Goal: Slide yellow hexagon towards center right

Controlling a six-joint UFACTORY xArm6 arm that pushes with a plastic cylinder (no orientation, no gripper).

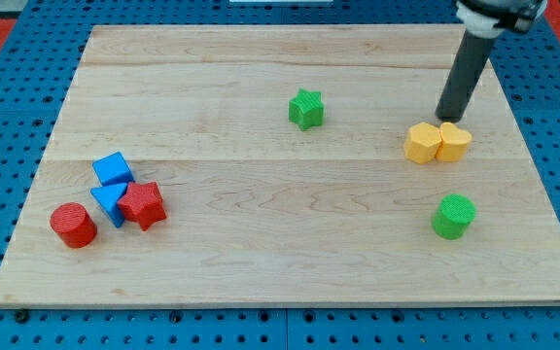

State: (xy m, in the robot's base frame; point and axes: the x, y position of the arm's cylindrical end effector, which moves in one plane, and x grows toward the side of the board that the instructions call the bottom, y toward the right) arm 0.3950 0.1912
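The yellow hexagon (454,141) is found on the wooden board (261,262), at the view's right and a little above the middle height. It is touched on its right side by a second yellow block (422,143), whose shape is not clearly made out. The tip (445,121) is placed just above the second yellow block, at or very near its upper edge; being a plain rod, it has nothing to open or close, and nothing is clamped. A green cylinder (453,215) is seen below the hexagon, well apart. A green star (305,108) lies far to the hexagon's left, and much farther left and lower a blue cube (112,168), a blue triangle-like block (108,203), a red star (143,204) and a red cylinder (73,225) are gathered.

The hexagon is judged to be already near the goal. A short, slow push is advised, so that the green cylinder is not reached.
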